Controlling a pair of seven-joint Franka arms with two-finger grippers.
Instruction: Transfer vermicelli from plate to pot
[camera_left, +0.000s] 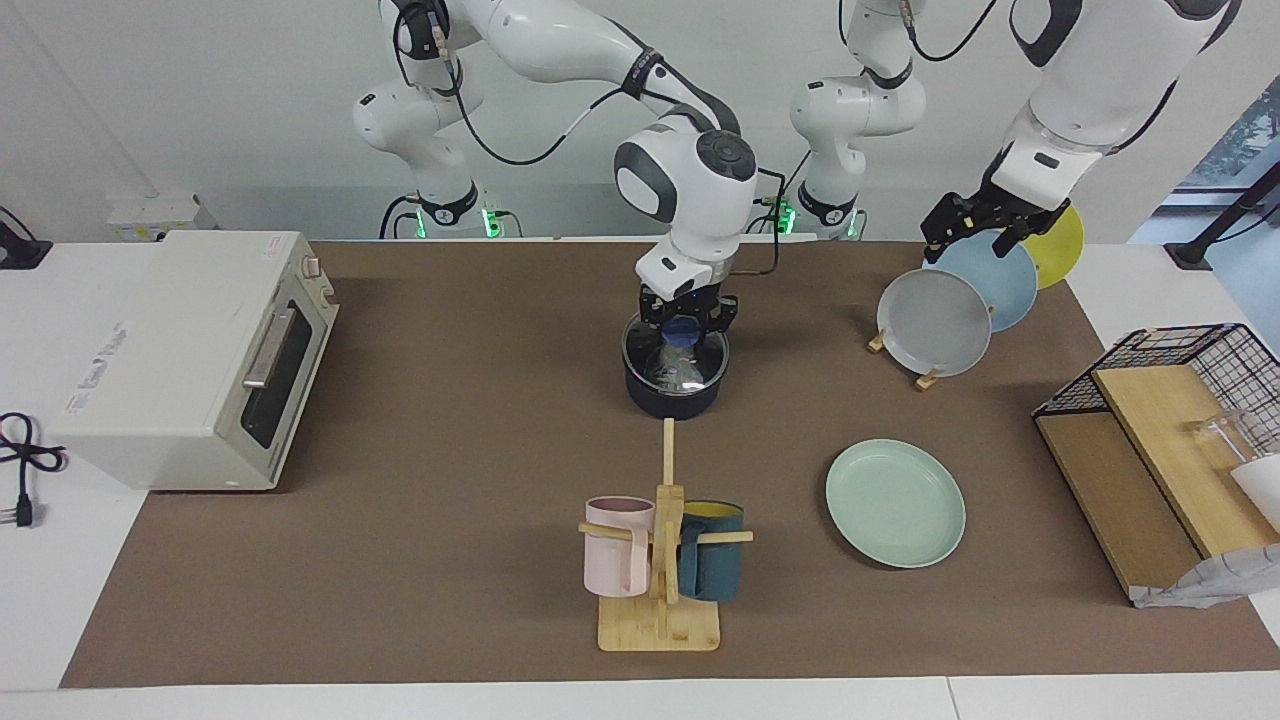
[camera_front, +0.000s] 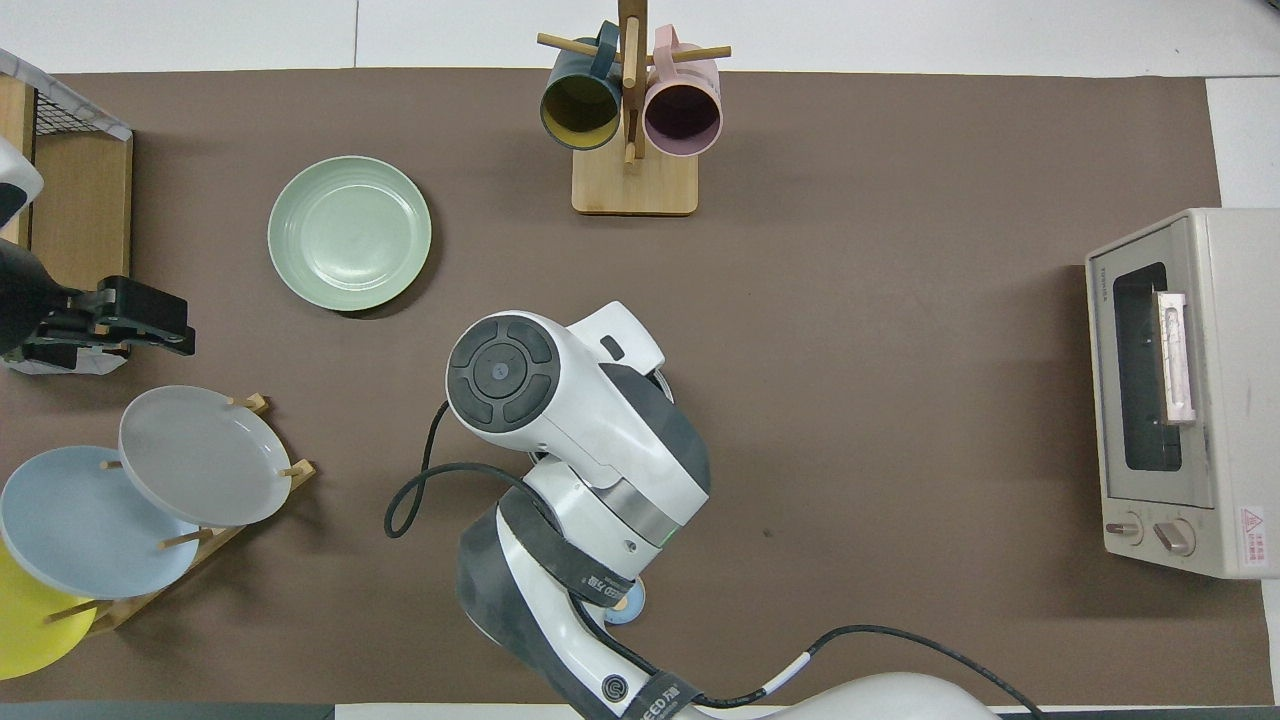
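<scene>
R claw (camera_left: 688, 322) sits at the lid knob of the pot (camera_left: 676, 398) mid-bench, w/ the glass lid below it; can't tell its finger state. Mint plate (camera_left: 896, 502) lies bare, farther from robots twd L arm's end. L claw (camera_left: 975, 232) waits over the plate rack (camera_left: 900, 360), grip unclear too.

I have the right arm stretched out to mid-table, wrist bent straight down, the right gripper (camera_left: 688, 318) pointing vertically with its fingers (camera_left: 655, 310) closed on the pot lid's knob. My left arm waits at its own end of the table, raised, the left gripper (camera_left: 975, 232) tilted downward in the air, fingers parted.
</scene>
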